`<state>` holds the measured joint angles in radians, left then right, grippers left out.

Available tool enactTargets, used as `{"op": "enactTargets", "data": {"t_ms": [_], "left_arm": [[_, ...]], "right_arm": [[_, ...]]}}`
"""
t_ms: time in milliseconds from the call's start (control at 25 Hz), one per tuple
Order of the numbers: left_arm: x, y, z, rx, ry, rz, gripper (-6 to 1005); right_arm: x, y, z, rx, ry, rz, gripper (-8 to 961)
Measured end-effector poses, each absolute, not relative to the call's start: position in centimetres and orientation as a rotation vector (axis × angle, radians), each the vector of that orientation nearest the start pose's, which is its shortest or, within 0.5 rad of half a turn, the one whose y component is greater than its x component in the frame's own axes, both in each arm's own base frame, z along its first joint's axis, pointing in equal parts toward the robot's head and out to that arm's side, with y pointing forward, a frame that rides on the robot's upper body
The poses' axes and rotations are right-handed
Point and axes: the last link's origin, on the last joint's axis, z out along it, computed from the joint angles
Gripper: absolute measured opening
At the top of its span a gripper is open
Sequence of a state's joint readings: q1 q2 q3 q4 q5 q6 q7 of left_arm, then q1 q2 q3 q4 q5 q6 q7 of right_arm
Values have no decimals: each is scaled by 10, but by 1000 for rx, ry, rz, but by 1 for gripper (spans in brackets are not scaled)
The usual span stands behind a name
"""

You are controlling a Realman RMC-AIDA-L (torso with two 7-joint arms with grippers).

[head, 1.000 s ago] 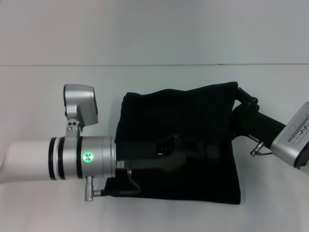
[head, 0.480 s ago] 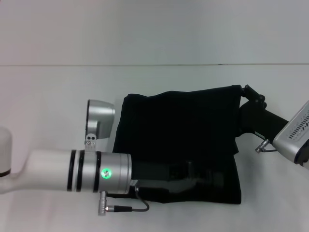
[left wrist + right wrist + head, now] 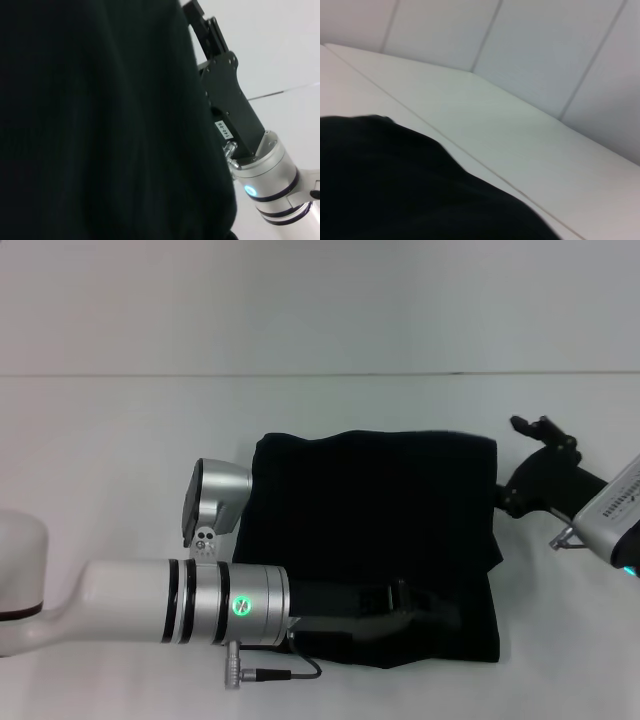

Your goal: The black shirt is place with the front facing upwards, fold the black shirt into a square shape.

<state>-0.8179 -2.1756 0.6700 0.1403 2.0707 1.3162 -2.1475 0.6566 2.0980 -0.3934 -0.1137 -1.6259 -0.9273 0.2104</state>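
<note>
The black shirt (image 3: 370, 520) lies on the white table (image 3: 120, 430) folded into a rough square. No lettering or label shows on the shirt. My left arm reaches in from the near left, and its gripper (image 3: 440, 615) hovers low over the shirt's near edge, dark against the cloth. My right gripper (image 3: 532, 424) stands open just beyond the shirt's far right corner, apart from the cloth and holding nothing. In the left wrist view the shirt (image 3: 100, 125) fills most of the picture, with the right gripper (image 3: 207, 30) beside its edge. In the right wrist view the shirt (image 3: 395, 185) lies below.
A seam in the tabletop runs across the head view, with more tabletop behind it. Bare white tabletop (image 3: 470, 125) surrounds the shirt on all sides. My left arm's silver wrist (image 3: 220, 602) covers the shirt's near left corner.
My right gripper has moved clear of the shirt's far right corner and drawn back to the right; the corner now lies flat. My left arm has slid toward the near edge and rightward.
</note>
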Motion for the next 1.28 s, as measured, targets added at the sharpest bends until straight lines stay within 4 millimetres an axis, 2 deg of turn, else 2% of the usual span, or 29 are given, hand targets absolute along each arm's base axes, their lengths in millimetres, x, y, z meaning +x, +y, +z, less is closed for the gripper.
{"op": "enactTargets", "data": {"t_ms": [360,640,760,840,920,1040,1280], "left_arm": [[-190,316,-134,-2508,-2121,-715,43],[-187,310,-132,-2516,-2161,-762,167],[-181,307,-126,-2544,-2182,-850,243],[-175,307,-114,-2588,-2144,-993,293],[-171,306,-100,-2636,-2068,-1137,359],[-176,310,-82,-2652,-1956,-1228,481],[-212,327,-52,-2447,-1869,-1244,749]], "right_arm": [[319,381,-29,-1984,302,311,930],[329,378,-13,-1803,478,436,930],[331,374,-9,-1764,581,542,930],[329,372,-9,-1761,650,628,930],[325,368,-9,-1787,700,715,930],[314,360,-11,-1898,688,817,930],[292,330,-33,-2253,502,858,930]]}}
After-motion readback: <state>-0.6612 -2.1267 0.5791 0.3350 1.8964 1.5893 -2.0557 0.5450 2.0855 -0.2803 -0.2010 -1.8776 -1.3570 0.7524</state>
